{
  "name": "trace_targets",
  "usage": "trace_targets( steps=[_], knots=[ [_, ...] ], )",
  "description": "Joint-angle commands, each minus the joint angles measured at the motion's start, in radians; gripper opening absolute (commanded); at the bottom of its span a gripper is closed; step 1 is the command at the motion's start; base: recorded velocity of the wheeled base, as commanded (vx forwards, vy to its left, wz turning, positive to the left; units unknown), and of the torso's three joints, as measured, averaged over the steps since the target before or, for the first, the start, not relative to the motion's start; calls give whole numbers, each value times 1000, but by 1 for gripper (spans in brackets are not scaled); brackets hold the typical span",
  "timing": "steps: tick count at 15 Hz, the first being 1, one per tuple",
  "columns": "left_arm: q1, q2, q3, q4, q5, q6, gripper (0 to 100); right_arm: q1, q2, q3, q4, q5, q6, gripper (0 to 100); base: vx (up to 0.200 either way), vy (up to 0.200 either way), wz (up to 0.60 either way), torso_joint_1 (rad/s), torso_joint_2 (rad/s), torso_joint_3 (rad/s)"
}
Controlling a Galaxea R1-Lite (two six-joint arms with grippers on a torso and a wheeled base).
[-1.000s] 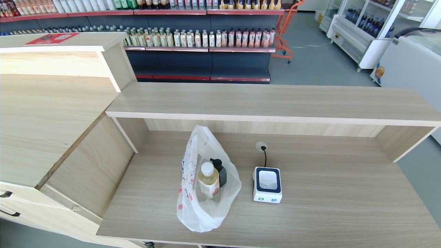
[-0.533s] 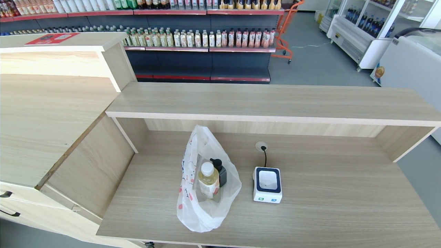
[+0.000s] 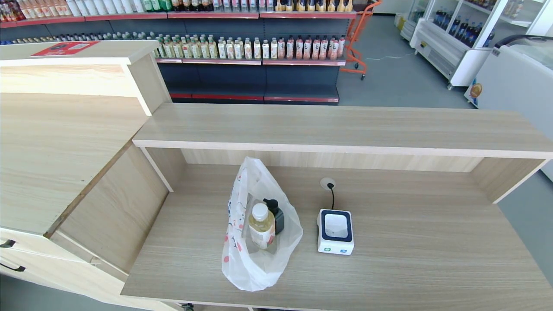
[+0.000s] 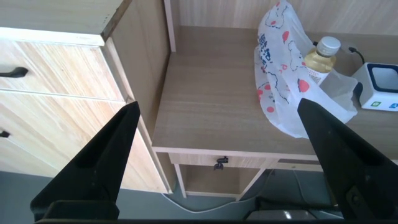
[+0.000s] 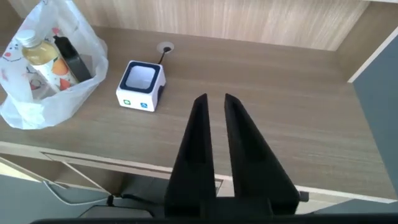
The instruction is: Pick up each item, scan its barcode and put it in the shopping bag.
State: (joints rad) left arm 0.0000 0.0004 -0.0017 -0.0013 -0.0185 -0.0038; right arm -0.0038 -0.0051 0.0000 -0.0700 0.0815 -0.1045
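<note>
Head view: a translucent white plastic shopping bag (image 3: 255,272) stands lower centre on the pale wooden surface (image 3: 432,259). It holds a yellow white-capped bottle (image 3: 261,224) and a black pump bottle (image 3: 276,216).
Beside it: a white box scanner (image 3: 335,231) sits just right of the bag.
Left wrist view: the left tool (image 4: 217,106) is spread wide and empty.
Right wrist view: the right tool (image 5: 215,99) is pressed nearly together and empty, with the scanner between it and the bag.

Found no legible text. Noted print on the red placard (image 3: 65,48) atop the raised counter (image 3: 108,54), the drink bottle (image 3: 262,231) inside the shopping bag (image 3: 255,272), and shelf bottles (image 3: 259,48): too small to read.
</note>
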Motion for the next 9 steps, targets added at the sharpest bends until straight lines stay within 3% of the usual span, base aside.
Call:
trace_targets(
  steps=[1, 5, 9],
  knots=[
    [0, 0, 0, 0, 0, 1, 100, -1, 5, 0, -1, -2, 2, 0, 0, 0, 0, 0, 0, 0],
    [0, 0, 0, 0, 2, -4, 100, -1, 5, 0, -1, -5, 2, 0, 0, 0, 0, 0, 0, 0],
    [0, 0, 0, 0, 0, 4, 100, -1, 5, 0, -1, -3, 2, 0, 0, -200, 0, 4, 4, 5]
  ],
)
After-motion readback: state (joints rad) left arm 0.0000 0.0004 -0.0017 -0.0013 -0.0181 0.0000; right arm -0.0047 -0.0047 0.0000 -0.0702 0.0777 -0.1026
